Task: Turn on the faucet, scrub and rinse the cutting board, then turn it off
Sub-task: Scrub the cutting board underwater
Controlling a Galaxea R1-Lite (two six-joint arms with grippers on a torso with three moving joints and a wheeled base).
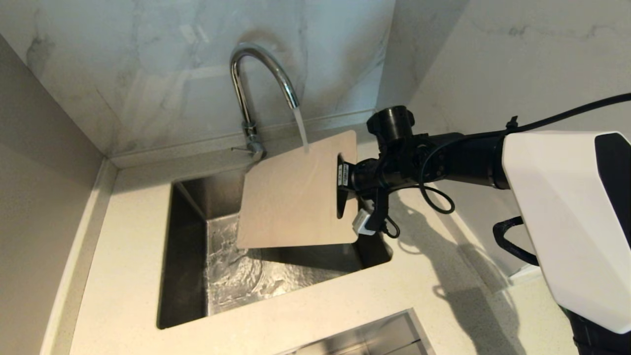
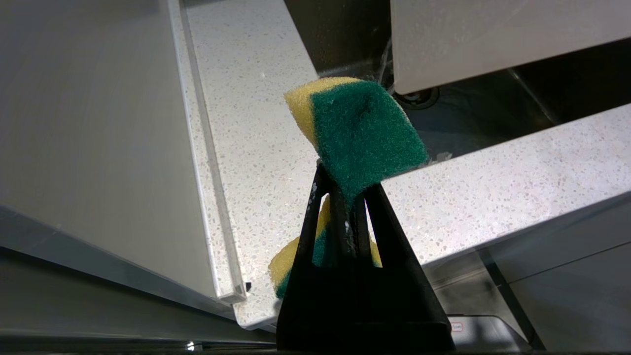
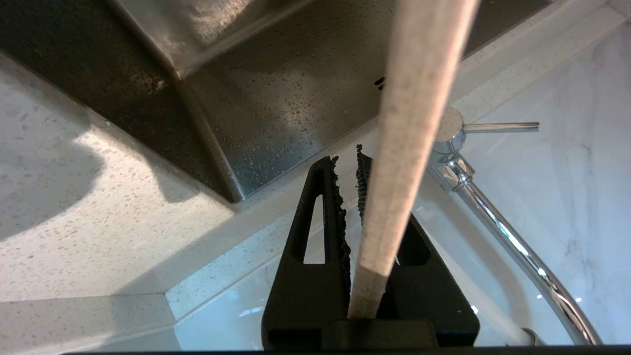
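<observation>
Steel sink (image 1: 187, 276): wet | right hand (image 1: 345, 182) clamped on cutting board (image 1: 296, 192) | left hand (image 2: 345, 197) pinching sponge (image 2: 362, 133)

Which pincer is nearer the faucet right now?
Right. The right pincer grips the cutting board under the running faucet, near its spout. The left pincer, clamping a sponge, sits back by the sink's front counter edge.

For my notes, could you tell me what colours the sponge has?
The yellow foam sponge has a dark green scouring face, clearest in the left wrist view.
</observation>
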